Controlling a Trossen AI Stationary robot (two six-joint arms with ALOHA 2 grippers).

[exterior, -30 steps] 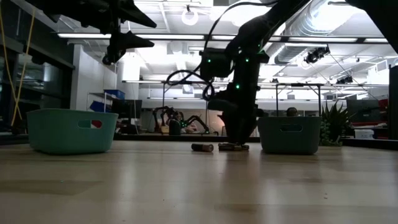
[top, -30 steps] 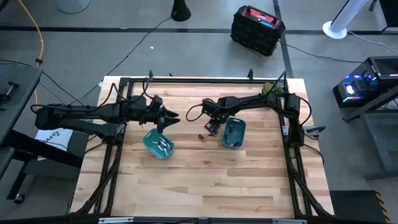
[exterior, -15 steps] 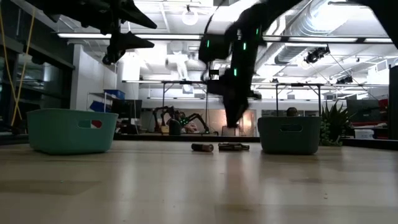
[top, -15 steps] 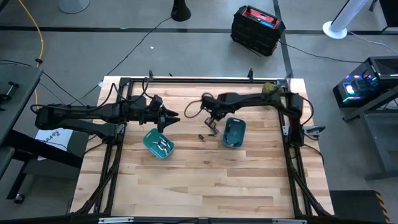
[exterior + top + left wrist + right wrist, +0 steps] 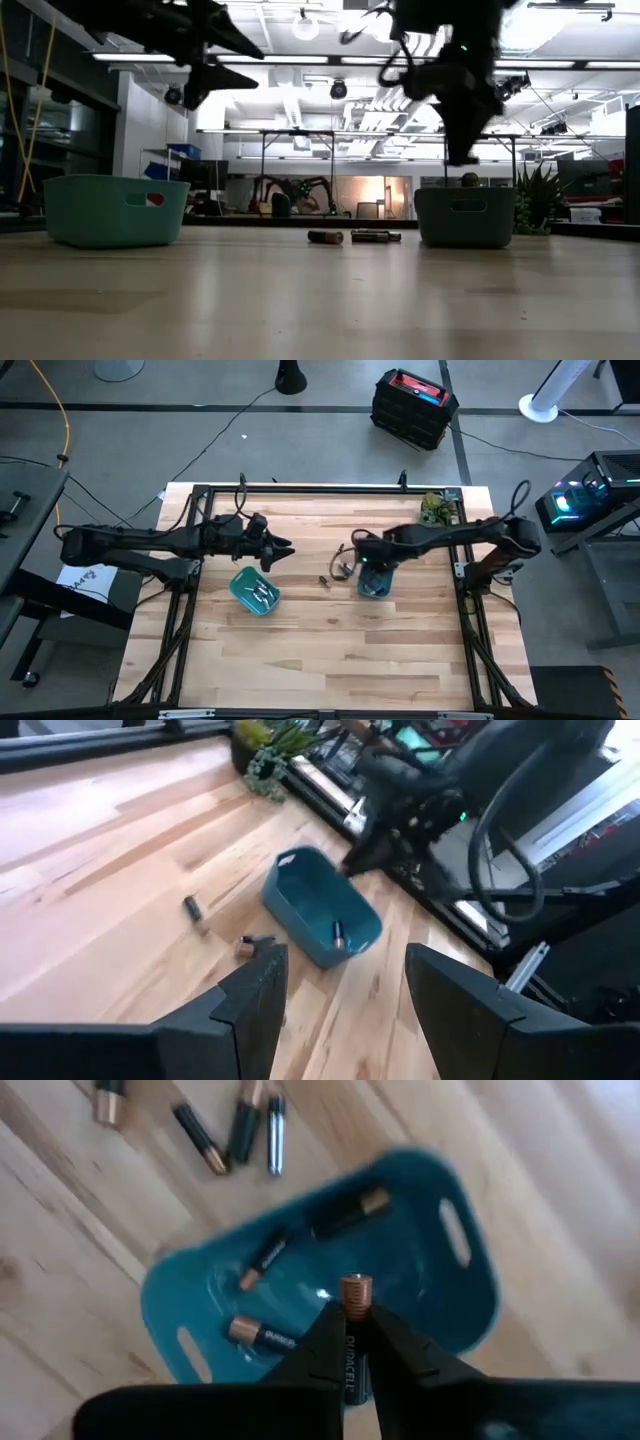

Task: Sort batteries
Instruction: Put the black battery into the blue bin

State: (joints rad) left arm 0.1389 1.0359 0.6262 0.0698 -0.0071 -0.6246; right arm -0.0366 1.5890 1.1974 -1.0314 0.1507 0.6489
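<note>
Wooden planks made up the bench (image 5: 300, 650), bare along its near edge, with all the work gathered toward its middle. Left of centre sat the left teal bin (image 5: 254, 591), already carrying several batteries (image 5: 262, 594). The left gripper (image 5: 283, 547) hung just beyond that bin, fingers (image 5: 255, 995) spread and empty, seemingly waiting its turn.

Right of centre, the right gripper (image 5: 352, 1342) hovered over the right teal bin (image 5: 440, 1310), its fingers (image 5: 322, 1342) pinching a copper-topped battery (image 5: 354, 1312) upright by its body (a hold that would let it fall straight in). Three sorted cells (image 5: 262, 1263) lay flat inside that bin, so it was evidently the destination for this type.

Between the two bins, a few loose batteries (image 5: 325, 581) lay on the bare wood, likely the unsorted remainder. On the bench near its far right corner stood a small potted plant (image 5: 433, 508).
</note>
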